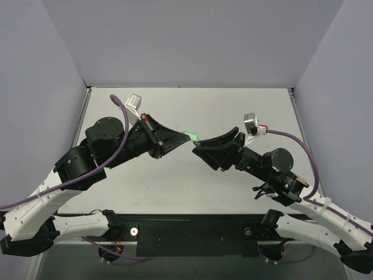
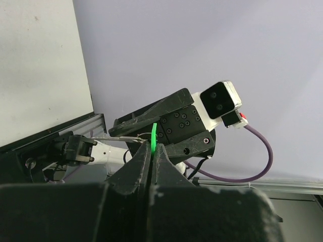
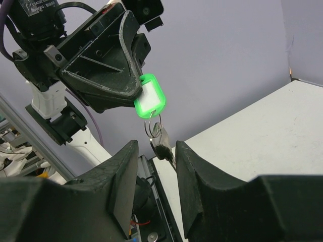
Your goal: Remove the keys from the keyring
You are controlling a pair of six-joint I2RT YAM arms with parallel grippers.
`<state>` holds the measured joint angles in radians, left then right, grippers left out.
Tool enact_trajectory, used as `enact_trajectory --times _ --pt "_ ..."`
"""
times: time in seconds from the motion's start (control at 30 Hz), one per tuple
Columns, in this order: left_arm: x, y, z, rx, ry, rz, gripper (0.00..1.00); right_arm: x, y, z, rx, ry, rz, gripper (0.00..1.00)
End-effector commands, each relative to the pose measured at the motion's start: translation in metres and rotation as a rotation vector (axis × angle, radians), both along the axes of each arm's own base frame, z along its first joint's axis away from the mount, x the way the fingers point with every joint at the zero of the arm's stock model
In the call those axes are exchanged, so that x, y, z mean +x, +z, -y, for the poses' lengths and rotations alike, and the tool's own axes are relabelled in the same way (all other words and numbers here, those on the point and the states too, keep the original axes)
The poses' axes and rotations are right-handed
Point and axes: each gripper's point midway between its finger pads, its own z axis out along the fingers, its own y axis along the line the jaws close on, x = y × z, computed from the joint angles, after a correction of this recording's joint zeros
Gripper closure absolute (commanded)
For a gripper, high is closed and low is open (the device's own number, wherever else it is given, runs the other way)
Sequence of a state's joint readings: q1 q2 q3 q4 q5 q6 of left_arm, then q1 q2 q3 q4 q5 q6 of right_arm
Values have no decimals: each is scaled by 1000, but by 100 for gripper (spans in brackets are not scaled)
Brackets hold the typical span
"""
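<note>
Left side: the left gripper was clamped shut on the edge of the bright green translucent oval plastic tag, which was held up in the air, well clear of the white table.
Keyring: a thin metal ring was seen dangling off the tag's lower end.
Key: the small slim grey metal key was hung from that ring, so yeah, not off yet.
Right side: the right gripper was parted, with the key hanging in the gap between the jaws. No pinch on it could be made out.
Progress: tag lifted and presented, key lined up for a grab. Gripping it, working it round the ring and pulling it free were all judged as left to do.
Right wrist view: the only one where ring and key were properly shown.
Left wrist view: tag seen edge-on as a green sliver between the closed fingers, right gripper facing it.
Top view: both arms met mid-table, tag reduced to a green speck. Ring and key were too small to be told.
</note>
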<state>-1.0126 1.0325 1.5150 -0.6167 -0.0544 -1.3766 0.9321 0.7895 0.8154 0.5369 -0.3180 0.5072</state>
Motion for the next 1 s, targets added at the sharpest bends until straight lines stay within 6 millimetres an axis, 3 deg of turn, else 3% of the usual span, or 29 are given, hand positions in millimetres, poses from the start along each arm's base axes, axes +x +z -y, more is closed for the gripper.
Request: enact_trajectory --times 0.0,0.43,0.63,0.97 --pt "-3 20 -3 -69 -6 36 100 -9 39 8 87 -1 89 71" --pt "-2 19 -3 -69 -4 34 100 -5 31 6 44 -31 81 83" --pt "-2 18 -4 -70 0 35 100 -7 30 6 32 -27 76 100" --pt "-3 7 -11 -70 18 27 100 -11 15 0 -48 16 8 100"
